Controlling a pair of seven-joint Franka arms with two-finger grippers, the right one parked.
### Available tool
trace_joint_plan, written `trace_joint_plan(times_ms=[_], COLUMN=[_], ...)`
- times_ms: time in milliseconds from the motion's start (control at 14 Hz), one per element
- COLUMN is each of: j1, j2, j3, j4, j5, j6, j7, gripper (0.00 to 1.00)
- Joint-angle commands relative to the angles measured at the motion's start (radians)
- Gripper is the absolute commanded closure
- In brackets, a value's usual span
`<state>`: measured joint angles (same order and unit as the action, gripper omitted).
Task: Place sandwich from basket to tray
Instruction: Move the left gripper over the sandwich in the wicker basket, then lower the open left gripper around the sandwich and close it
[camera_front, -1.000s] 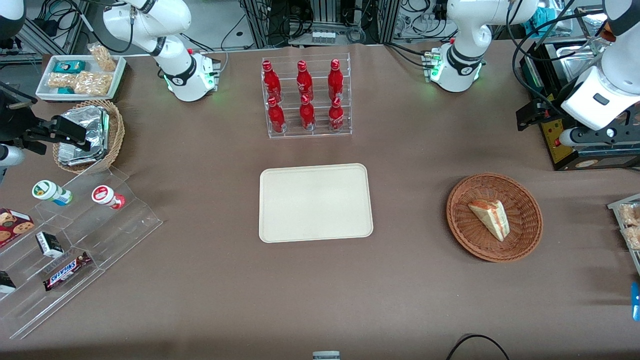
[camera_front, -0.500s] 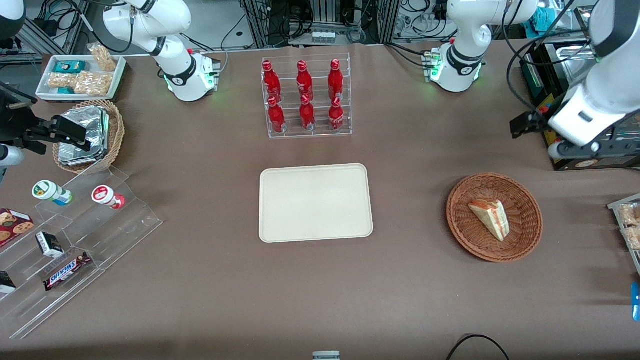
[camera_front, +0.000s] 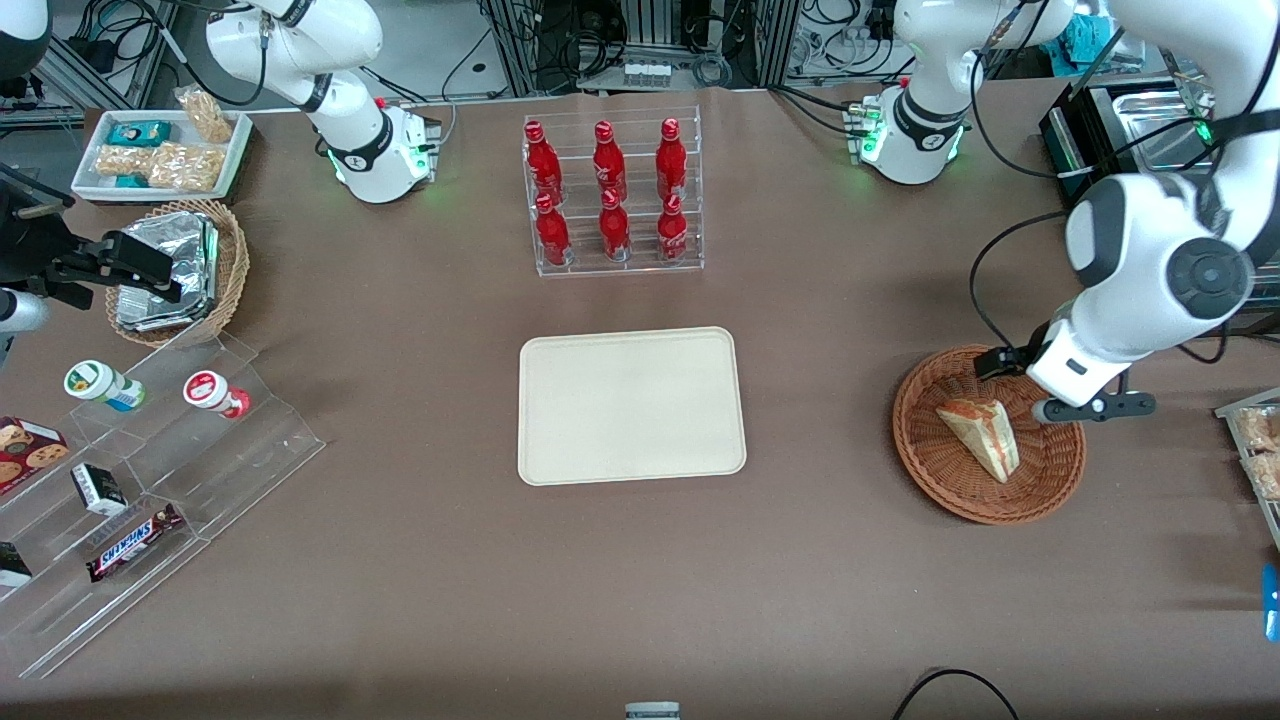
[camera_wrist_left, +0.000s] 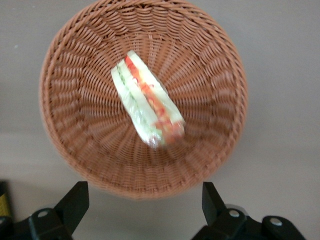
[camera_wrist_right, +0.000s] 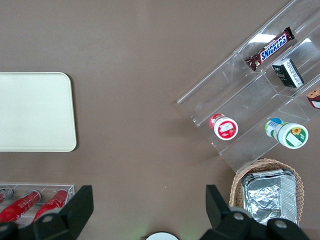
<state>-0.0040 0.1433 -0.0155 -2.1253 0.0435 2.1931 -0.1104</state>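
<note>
The sandwich (camera_front: 980, 436), a pale bread wedge with red and green filling, lies in the reddish-brown wicker basket (camera_front: 930, 470) toward the working arm's end of the table. The left gripper (camera_front: 1003, 363) hangs above the basket's rim, on the part farther from the front camera. In the left wrist view the gripper (camera_wrist_left: 143, 200) is open and empty, its fingertips (camera_wrist_left: 75, 199) spread wide just outside the basket's rim (camera_wrist_left: 65, 100), with the sandwich (camera_wrist_left: 147, 110) lying apart from them. The cream tray (camera_front: 630, 405) lies bare at mid-table and also shows in the right wrist view (camera_wrist_right: 35, 110).
A clear rack of red bottles (camera_front: 612, 195) stands farther from the front camera than the tray. A stepped acrylic stand with snacks (camera_front: 150, 450), a tan basket of foil packets (camera_front: 180, 270) and a white snack tray (camera_front: 160, 155) lie toward the parked arm's end.
The left arm has swung down from the table's edge to above the basket. The sandwich, basket and tray have not moved.
</note>
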Motion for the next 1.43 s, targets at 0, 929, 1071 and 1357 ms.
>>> trace_joint_plan(times_ms=[0,929,1071,1357], j1=[0.027,0.021,0.021,-0.016], j2=[0.007,0.234,0.243,0.208], j3=[-0.007,-0.017,-0.017,-0.017], j4=[-0.041,0.048,0.044,0.041], j5=[-0.007,-0.080,-0.080,-0.065], j6=[0.082,0.315,0.323,0.286], j7=[-0.081,-0.793,-0.793,-0.776], gripper=[0.00,0.00,0.30,0.91])
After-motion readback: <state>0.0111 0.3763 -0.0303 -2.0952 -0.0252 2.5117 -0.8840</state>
